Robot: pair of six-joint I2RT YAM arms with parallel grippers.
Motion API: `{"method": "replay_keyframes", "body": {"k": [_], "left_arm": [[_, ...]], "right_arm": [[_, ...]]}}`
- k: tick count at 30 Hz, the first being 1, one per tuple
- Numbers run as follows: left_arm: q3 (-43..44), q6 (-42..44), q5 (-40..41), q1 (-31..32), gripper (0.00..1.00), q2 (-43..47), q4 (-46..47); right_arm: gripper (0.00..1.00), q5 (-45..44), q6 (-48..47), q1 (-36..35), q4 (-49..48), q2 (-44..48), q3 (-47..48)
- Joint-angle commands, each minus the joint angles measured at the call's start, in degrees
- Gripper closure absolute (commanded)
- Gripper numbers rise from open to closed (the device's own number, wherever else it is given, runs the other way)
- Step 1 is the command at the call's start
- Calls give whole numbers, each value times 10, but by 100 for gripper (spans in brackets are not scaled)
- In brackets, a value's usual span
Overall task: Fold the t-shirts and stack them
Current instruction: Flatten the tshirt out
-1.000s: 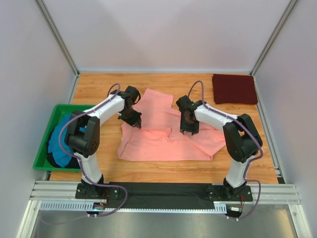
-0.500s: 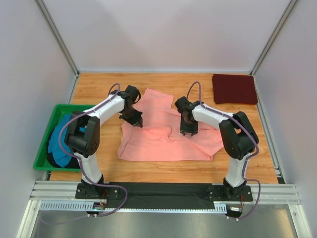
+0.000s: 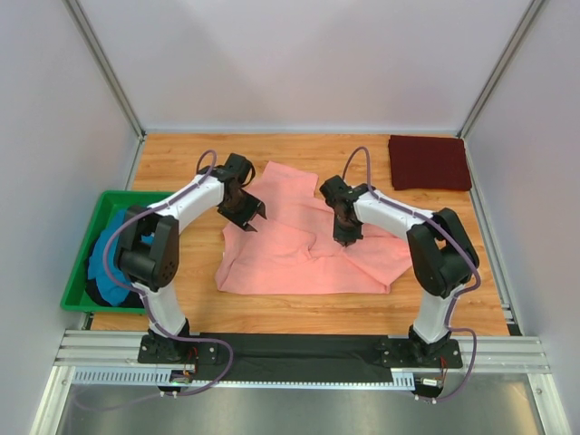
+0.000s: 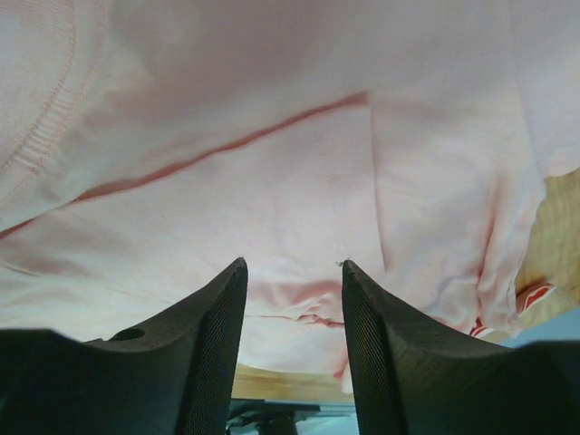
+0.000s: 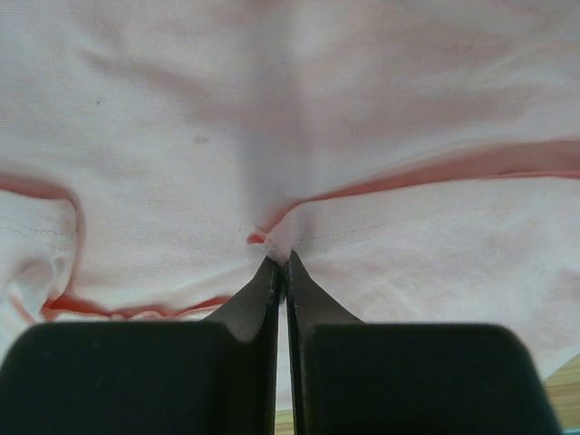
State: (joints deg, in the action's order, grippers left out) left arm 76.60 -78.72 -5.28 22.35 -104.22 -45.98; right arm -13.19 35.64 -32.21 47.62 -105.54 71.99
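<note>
Pink t-shirt (image 3: pixel 299 258) lies rumpled and part-folded mid surface (image 3: pixel 272 313), between the two arms. Left pincer (image 3: pixel 253 217) is spread wide just over the shirt's left side, with nothing in it. Right pincer (image 3: pixel 345 239) is closed tight on a small pucker of the pink cloth. Maroon t-shirt (image 3: pixel 430 161) sits folded at the far right corner; teal t-shirt (image 3: pixel 107 263) is heaped in the green bin (image 3: pixel 77 288). The cloth looks light and limp and will likely sag and crease — better taken at a hem or fold edge, two points at once, not mid-panel.
</note>
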Motion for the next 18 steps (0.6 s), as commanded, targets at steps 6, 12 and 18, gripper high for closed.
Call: {"method": "replay_keyframes", "body": {"k": [6, 12, 18], "left_arm": [[54, -52, 17, -9, 44, -24, -10], [176, -78, 40, -11, 43, -115, -121], [300, -108, 29, -11, 46, -207, -251]], "right_arm": [[100, 16, -3, 0, -3, 51, -20], [100, 20, -10, 0, 2, 92, -28], [100, 27, -12, 0, 0, 125, -45]]}}
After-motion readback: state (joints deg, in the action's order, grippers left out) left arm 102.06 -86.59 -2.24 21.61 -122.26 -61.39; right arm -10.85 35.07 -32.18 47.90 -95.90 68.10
